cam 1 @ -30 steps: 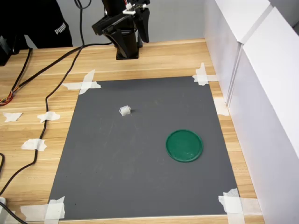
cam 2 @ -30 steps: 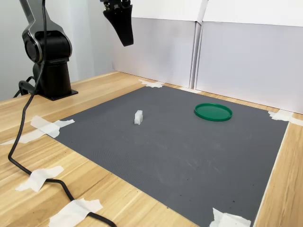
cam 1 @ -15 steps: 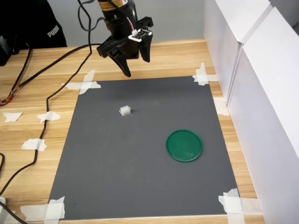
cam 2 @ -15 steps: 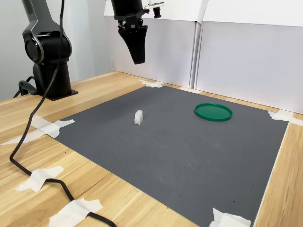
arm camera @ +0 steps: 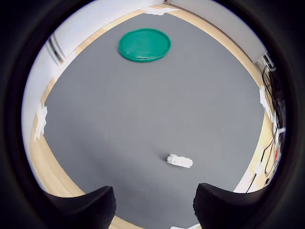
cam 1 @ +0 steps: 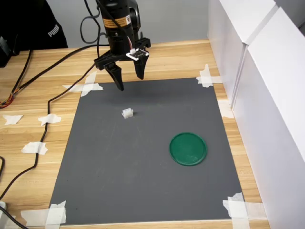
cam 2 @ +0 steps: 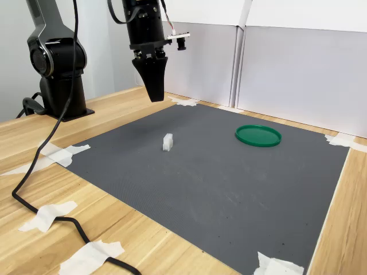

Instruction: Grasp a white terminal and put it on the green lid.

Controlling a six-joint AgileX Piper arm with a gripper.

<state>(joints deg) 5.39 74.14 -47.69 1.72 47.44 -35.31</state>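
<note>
The white terminal (cam 1: pixel 127 113) (cam 2: pixel 167 142) is a tiny whitish block lying on the dark grey mat (cam 1: pixel 143 181), in its half nearer the arm's base. The green lid (cam 1: pixel 188 148) (cam 2: pixel 258 136) lies flat on the mat, well apart from the terminal. My gripper (cam 1: pixel 129 82) (cam 2: pixel 153 94) hangs open and points down above the mat's edge nearest the arm's base, short of the terminal and clearly above it. In the wrist view the terminal (arm camera: pixel 179 161) shows just beyond the gap between the two dark fingertips (arm camera: pixel 90 210), with the lid (arm camera: pixel 144 45) far off. Nothing is between the fingers.
White panel walls (cam 1: pixel 267 95) border the mat on the first exterior view's right. Tape pieces (cam 1: pixel 87 85) hold the mat's corners to the wooden table (cam 1: pixel 28 109). Black cables (cam 1: pixel 45 124) run over the table beside the mat. The arm's base (cam 2: pixel 60 74) stands at the second exterior view's left.
The gripper has come down and moved from beside the arm's base toward the terminal, turning to point downward. The terminal and the lid have not moved.
</note>
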